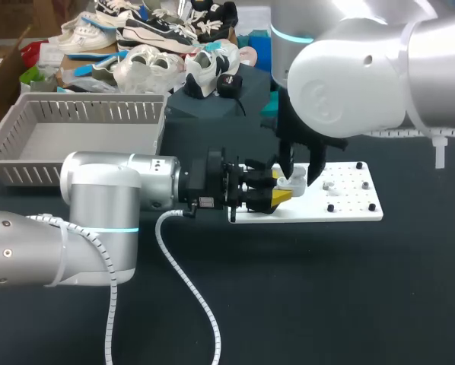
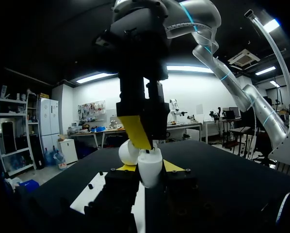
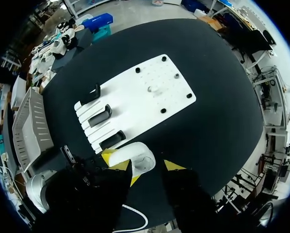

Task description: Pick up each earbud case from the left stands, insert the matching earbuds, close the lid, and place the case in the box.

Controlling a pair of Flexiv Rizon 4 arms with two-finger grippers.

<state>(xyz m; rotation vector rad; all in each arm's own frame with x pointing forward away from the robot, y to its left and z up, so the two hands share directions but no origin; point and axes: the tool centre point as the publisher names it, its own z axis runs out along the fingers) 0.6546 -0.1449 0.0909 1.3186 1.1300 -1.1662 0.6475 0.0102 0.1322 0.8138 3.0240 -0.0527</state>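
Left gripper (image 1: 279, 188): reaching in level from the left and clamping the earbud case (image 1: 294, 179) between its yellow tips, set narrow with both sides touching.
Earbud case: sitting in that grip just above the left end of the white board (image 1: 349, 207). Its lid is appearing to stand open, though this is not certain.
Right gripper (image 1: 302, 173): hanging straight down over the case with its fingers straddling it. One yellow tip is lying against the case and the other is showing a gap, so it is not gripping.
Stands (image 3: 100, 115): three black ones are lining the board's left end, none carrying a case.
Earbuds (image 1: 328, 185): small pale pieces are sitting mid-board, too small to confirm.
Step in hand: judging by the pose, the case is being steadied for loading.
Next move: calling for the Right gripper to fetch an earbud and seat it squarely. The basket (image 1: 83, 141) at far left is waiting for the closed case.
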